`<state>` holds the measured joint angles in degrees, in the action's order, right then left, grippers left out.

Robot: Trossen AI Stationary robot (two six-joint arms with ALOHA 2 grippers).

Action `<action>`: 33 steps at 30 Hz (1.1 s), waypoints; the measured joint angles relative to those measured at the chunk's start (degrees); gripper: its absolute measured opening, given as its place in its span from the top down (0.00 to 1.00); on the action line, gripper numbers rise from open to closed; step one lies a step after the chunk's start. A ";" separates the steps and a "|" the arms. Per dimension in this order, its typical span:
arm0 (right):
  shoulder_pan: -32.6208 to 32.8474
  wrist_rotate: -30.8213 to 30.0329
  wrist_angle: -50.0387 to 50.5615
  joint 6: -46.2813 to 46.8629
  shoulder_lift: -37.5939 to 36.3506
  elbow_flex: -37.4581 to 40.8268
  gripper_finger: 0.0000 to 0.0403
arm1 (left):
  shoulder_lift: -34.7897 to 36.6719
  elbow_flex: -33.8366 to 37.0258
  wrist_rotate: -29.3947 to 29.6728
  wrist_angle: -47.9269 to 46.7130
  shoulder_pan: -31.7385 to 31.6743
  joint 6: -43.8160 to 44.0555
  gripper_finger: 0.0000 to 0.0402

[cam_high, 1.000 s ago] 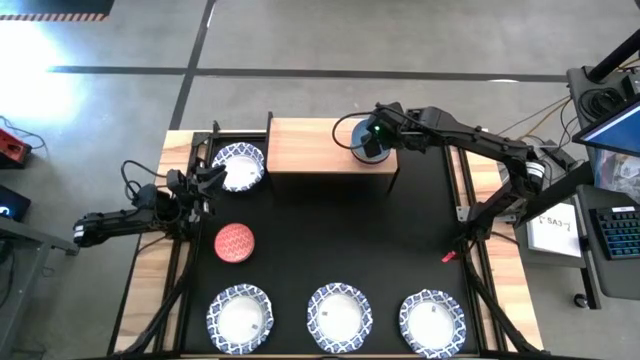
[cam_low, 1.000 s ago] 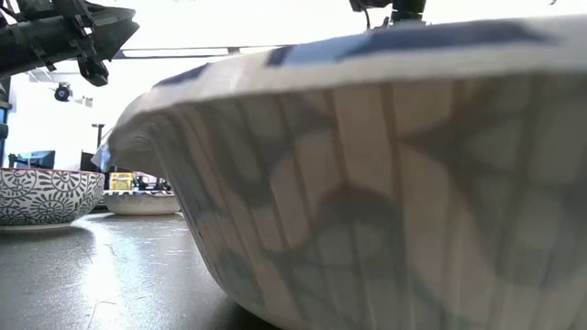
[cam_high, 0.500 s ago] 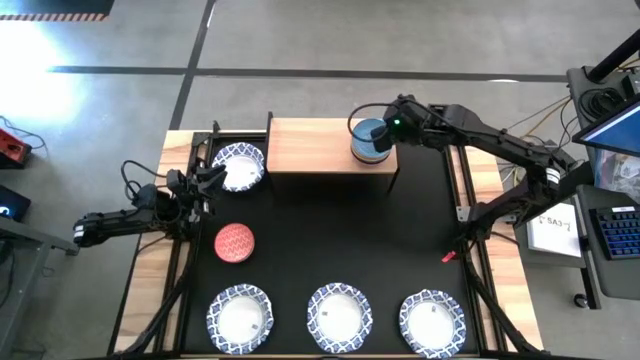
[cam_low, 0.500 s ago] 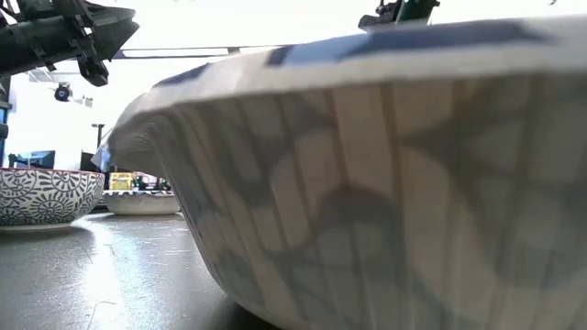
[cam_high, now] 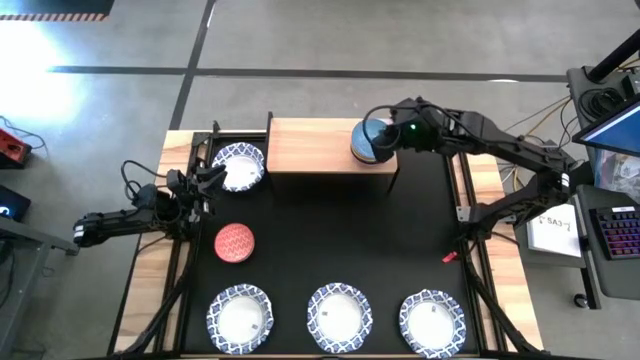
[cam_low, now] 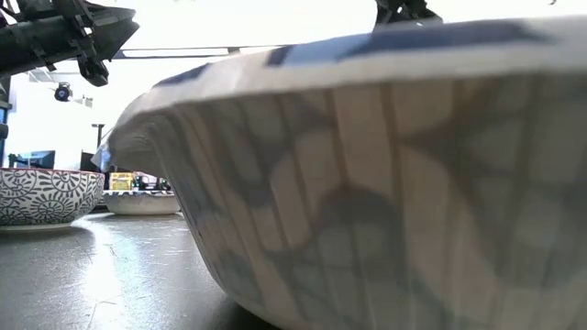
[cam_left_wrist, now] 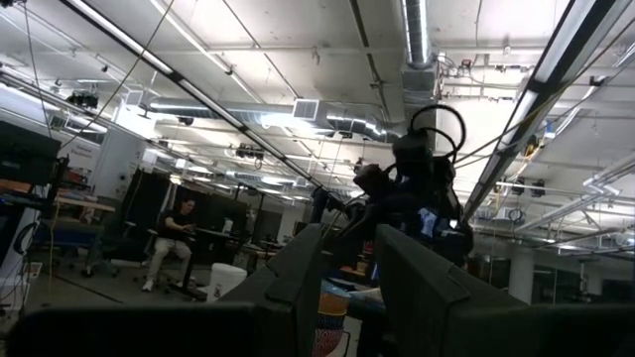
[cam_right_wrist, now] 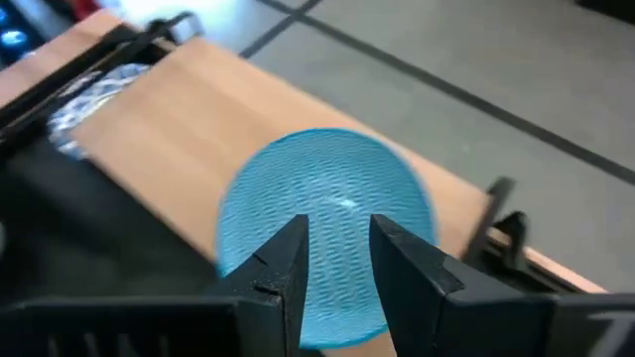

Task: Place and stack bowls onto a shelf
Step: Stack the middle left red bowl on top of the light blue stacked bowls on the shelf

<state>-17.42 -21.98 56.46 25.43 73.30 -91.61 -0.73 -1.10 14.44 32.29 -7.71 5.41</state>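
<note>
Three white blue-rimmed bowls (cam_high: 338,318) line the tabletop's 6 o'clock edge. Farther back, a red bowl (cam_high: 235,242) sits beside the idle left gripper (cam_high: 205,180), fingers slightly spread. At 1 o'clock, the right gripper (cam_high: 385,138), fingers apart, hovers beside the blue bowl (cam_high: 367,142) on the shelf (cam_high: 310,146).

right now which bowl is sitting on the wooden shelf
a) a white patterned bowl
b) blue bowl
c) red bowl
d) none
b, the blue bowl sits on the shelf at its right end, just in front of the right tool; the red bowl is down on the black mat.
</note>
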 joint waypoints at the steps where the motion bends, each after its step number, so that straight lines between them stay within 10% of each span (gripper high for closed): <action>1: 0.50 0.93 -0.61 -0.65 -0.03 -0.01 0.76 | 0.00 0.00 0.00 0.00 -0.02 0.00 0.80; 20: 10.58 7.53 -2.83 -6.65 -0.90 0.00 0.79 | -0.41 0.02 3.37 5.03 -0.08 0.14 0.80; 33: 13.57 7.46 1.82 -4.39 -0.86 0.00 0.79 | -8.83 0.00 -0.46 -10.88 0.00 20.70 0.80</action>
<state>-3.85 -14.52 58.28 21.05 72.44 -91.61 -9.56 -1.10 13.98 21.41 -7.70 26.11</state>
